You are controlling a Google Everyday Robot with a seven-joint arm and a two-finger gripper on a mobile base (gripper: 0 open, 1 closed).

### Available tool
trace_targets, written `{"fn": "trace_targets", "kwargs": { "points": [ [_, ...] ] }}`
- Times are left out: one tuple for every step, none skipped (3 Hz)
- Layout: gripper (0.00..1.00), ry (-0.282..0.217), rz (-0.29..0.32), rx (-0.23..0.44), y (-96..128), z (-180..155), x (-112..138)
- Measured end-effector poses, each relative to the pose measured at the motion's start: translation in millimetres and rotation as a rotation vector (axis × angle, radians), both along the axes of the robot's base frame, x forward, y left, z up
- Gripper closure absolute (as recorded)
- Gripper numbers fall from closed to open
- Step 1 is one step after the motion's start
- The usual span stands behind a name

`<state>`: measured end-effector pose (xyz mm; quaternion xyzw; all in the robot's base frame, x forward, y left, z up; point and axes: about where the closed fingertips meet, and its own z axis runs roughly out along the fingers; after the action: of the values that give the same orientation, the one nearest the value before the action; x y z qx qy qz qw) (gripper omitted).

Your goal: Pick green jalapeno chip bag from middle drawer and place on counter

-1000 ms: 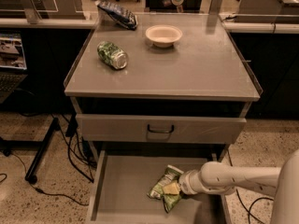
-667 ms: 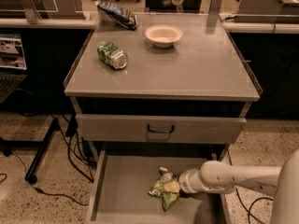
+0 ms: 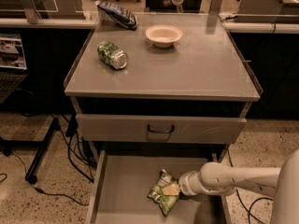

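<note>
You are early in the job. The green jalapeno chip bag (image 3: 161,199) is in the middle drawer (image 3: 121,190), which stands pulled out at the foot of the cabinet, and nothing of the lift or the placing shows as done.

The gripper (image 3: 172,189) is down inside that drawer, reaching in from the right on the pale arm (image 3: 233,181). Its tip lies over the bag. You cannot tell from here whether it has closed on the bag or only touches it. The bag sits crumpled and tilted on the drawer floor, right of centre and towards the front.

What is left, as I judge it:
- confirm the hold
- raise the bag clear of the low drawer sides
- bring it out past the closed drawer front (image 3: 112,127) above
- set it on the counter (image 3: 196,64)

The middle drawer holds only the bag, as far as you can see. The drawer above it is shut, so its contents are hidden.

On the counter:
- A white bowl (image 3: 163,34) stands near the back and looks empty.
- A green drink can (image 3: 112,55) lies on its side at the left.
- A dark blue chip bag (image 3: 117,14) rests at the back left corner.

The right half is bare, and to my eye the better spot for the bag.
</note>
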<state>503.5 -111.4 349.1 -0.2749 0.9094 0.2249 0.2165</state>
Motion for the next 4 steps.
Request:
{"fn": "trace_targets", "kwargs": {
  "points": [
    [1.0, -0.016, 0.047, 0.052, 4, 29, -7],
    [1.0, -0.051, 0.104, 0.165, 4, 103, -35],
    [1.0, -0.081, 0.145, 0.208, 2, 157, -47],
    [1.0, -0.128, 0.226, 0.227, 10, 223, -56]
  ]
}}
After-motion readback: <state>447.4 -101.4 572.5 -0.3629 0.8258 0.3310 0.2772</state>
